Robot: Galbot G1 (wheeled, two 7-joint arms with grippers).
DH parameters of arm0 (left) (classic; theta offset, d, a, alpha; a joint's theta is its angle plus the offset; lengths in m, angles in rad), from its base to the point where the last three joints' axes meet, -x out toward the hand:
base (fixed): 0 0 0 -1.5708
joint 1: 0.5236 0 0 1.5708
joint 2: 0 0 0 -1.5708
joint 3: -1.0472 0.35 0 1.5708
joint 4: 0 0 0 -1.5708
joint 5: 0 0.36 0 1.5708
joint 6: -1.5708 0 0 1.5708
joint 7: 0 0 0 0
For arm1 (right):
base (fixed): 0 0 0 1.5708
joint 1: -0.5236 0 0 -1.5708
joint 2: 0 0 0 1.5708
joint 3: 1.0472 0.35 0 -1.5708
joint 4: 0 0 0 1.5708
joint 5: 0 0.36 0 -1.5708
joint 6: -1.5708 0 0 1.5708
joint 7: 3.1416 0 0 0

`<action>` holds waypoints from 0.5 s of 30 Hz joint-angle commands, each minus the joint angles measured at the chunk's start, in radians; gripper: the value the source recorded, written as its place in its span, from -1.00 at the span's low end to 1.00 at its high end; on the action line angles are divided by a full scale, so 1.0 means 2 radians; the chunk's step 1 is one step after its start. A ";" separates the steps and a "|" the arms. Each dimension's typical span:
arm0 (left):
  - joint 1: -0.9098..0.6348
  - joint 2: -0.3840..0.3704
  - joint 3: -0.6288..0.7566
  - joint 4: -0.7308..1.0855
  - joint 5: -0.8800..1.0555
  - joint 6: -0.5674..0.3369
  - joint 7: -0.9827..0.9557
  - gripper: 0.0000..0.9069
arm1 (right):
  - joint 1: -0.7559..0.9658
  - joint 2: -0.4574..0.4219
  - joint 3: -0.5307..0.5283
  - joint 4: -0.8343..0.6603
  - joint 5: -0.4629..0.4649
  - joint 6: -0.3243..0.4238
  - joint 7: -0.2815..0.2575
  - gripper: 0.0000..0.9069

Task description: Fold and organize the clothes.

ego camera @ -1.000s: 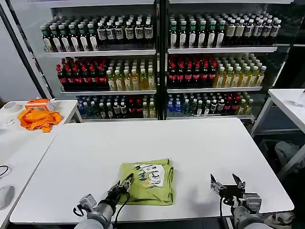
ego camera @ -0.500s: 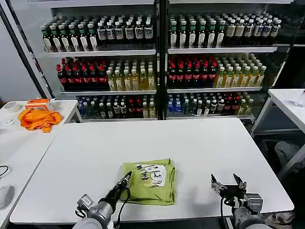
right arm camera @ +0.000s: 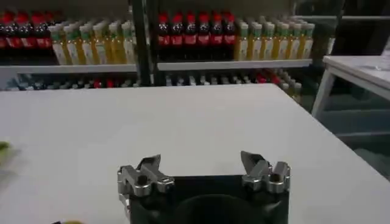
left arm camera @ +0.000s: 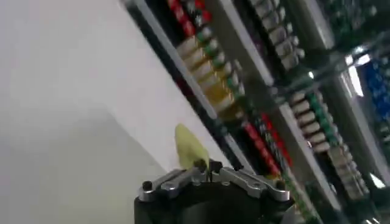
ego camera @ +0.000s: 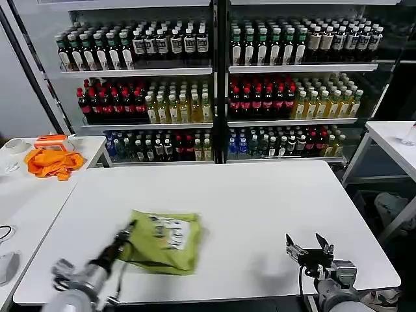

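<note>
One shirt: the folded yellow-green T-shirt (ego camera: 162, 239) lies on the white table (ego camera: 260, 201), toward your left near edge, white print patch facing up; its left edge looks raised off the surface.
Left gripper: your left gripper (ego camera: 123, 235) sits at that raised left edge, fingers closed and pinching a corner of the shirt; the left wrist view shows a yellow-green tip (left arm camera: 190, 146) poking out right at the closed fingers (left arm camera: 201, 164).
Right gripper: your right gripper (ego camera: 305, 250) waits low at the near right of the table, fingers spread wide, holding nothing (right arm camera: 202, 167); it is well apart from the shirt.
Step in hand: you seem to be dragging or tidying the folded bundle sideways; this is my reading, not a certainty.
Risk one: you hold one corner only; a quick pull may peel the top layer and undo the fold.
Risk two: the shirt is near the table's near edge; pull further toward yourself and it could slide off.
Risk three: the pinch is shallow; the cloth may slip free mid-move.
Bystander item: the orange cloth (ego camera: 52, 162) on the side table (ego camera: 19, 185) is no part of the job; leave it.
</note>
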 commanded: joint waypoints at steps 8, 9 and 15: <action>0.027 0.161 -0.099 -0.089 0.193 0.016 0.039 -0.96 | 0.017 0.006 -0.012 -0.012 -0.001 0.003 -0.002 1.00; 0.028 0.143 -0.029 -0.084 0.259 -0.001 0.043 -0.93 | 0.016 0.006 -0.012 -0.012 -0.002 0.003 -0.003 1.00; -0.043 0.083 0.197 -0.009 0.377 -0.025 0.039 -0.96 | 0.012 0.004 -0.005 -0.015 -0.009 0.006 -0.004 1.00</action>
